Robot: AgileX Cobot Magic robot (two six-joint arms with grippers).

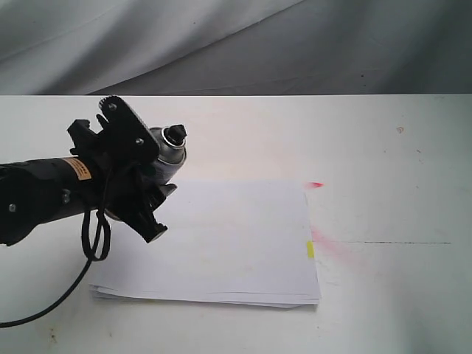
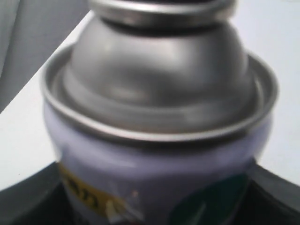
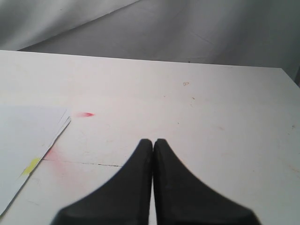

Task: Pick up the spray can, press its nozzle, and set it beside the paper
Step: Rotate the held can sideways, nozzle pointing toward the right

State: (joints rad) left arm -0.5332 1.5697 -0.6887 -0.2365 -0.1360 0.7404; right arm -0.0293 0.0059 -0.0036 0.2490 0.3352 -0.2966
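My left gripper is shut on the spray can, holding it tilted above the table near the paper's far left corner. Its black nozzle points up and to the right. In the left wrist view the spray can fills the frame: silver dome, light label with a teal patch; the nozzle is cut off there. The paper lies flat in the middle of the table, its yellow tab on the right edge. The paper also shows in the right wrist view. My right gripper is shut and empty, out of the exterior view.
Pink spray marks stain the white table just right of the paper, with a fainter pink smear by the tab. A grey cloth backdrop hangs behind the table's far edge. A black cable loops under the left arm.
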